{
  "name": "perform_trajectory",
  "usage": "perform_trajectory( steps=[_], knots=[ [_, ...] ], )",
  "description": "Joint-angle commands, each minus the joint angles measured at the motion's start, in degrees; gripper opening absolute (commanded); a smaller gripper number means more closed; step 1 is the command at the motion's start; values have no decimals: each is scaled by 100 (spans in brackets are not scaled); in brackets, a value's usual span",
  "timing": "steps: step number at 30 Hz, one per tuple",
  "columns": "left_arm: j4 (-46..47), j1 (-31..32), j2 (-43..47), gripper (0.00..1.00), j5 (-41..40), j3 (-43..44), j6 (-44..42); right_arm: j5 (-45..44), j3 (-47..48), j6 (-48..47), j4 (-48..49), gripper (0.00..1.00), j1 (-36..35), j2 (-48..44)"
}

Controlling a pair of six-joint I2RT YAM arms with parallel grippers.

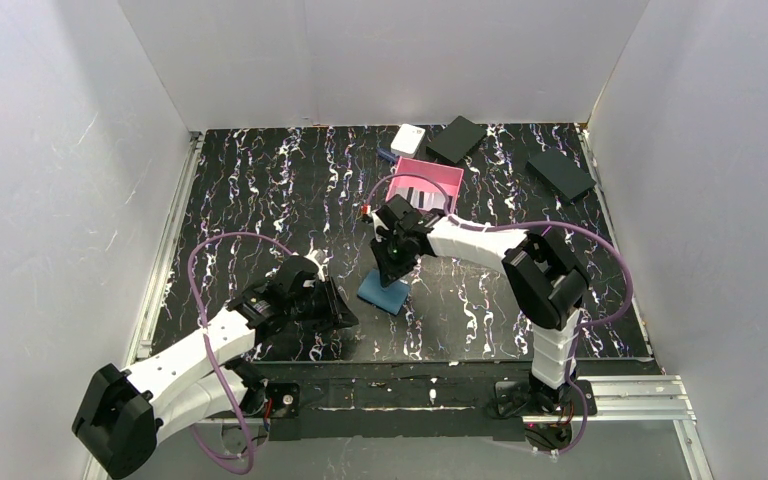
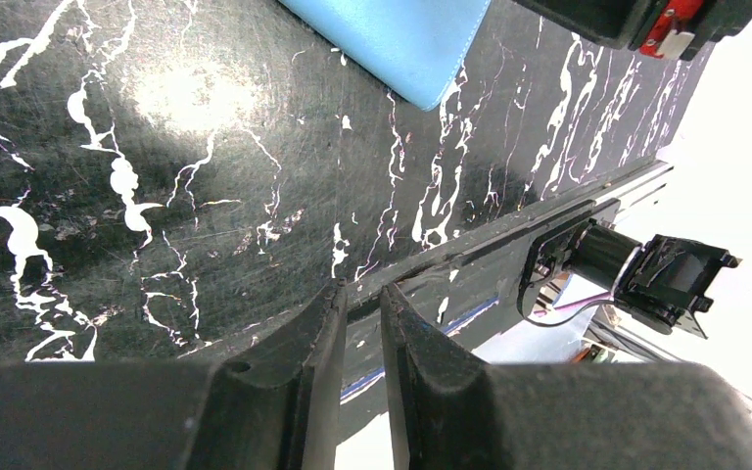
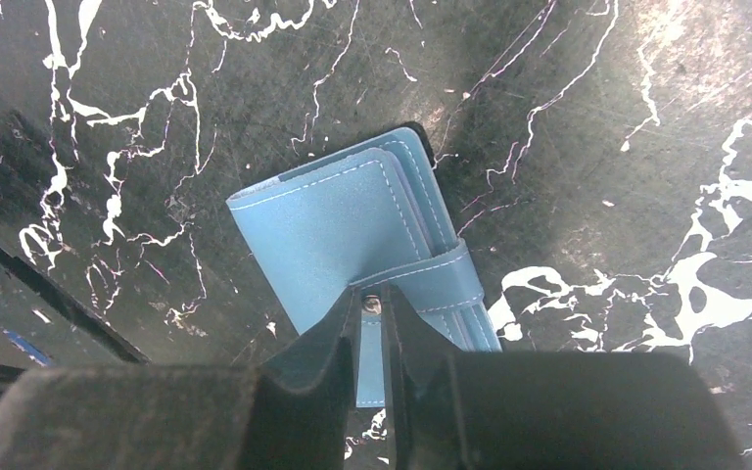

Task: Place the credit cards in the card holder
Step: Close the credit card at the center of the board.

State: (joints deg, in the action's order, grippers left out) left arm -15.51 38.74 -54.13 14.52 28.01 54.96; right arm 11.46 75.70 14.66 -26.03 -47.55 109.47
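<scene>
Right wrist view: the card holder, a closed blue folding wallet of soft, matt, leather-like material with pale stitching along rounded edges, lies flat at the frame's centre on the surface, a glossy black sheet with white marble veining and fine scuffs. Its snap tab wraps over the lower right edge. The right claw stands narrow, its dark fingertips flanking the metal snap with blue showing in the gap; whether it pinches the tab or only hovers cannot be told. Left wrist view: the left claw is narrow and holds nothing, with a corner of the wallet at the top of the frame, well apart. Top external view: pale flat pieces that are probably the credit cards sit in the pink tray above centre, partly hidden by the right arm. Likely risks: a pull on the tab may drag the whole light wallet across the slick surface instead of popping the snap, since nothing pins it down; the thin tab may slip from the narrow fingertips; thin rigid cards may prove hard to lift.
</scene>
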Motion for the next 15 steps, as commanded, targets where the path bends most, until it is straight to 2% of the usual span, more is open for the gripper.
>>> perform_trajectory(
  steps=[1, 4, 8, 15],
  knots=[
    [-186, -23, 196, 19, -52, 73, 5, -340, -295, -6, -49, 21, -215, 46],
    [-280, -21, 297, 19, -106, 63, 8, -708, -677, 150, 95, 21, -422, -94],
    [-313, -21, 426, 20, -159, 4, 47, -1764, -1500, 477, 669, 20, -867, -338],
    [-497, -20, 616, 20, -225, 16, 50, -2682, -2745, 1220, 1634, 17, -1263, 121]
  ],
)
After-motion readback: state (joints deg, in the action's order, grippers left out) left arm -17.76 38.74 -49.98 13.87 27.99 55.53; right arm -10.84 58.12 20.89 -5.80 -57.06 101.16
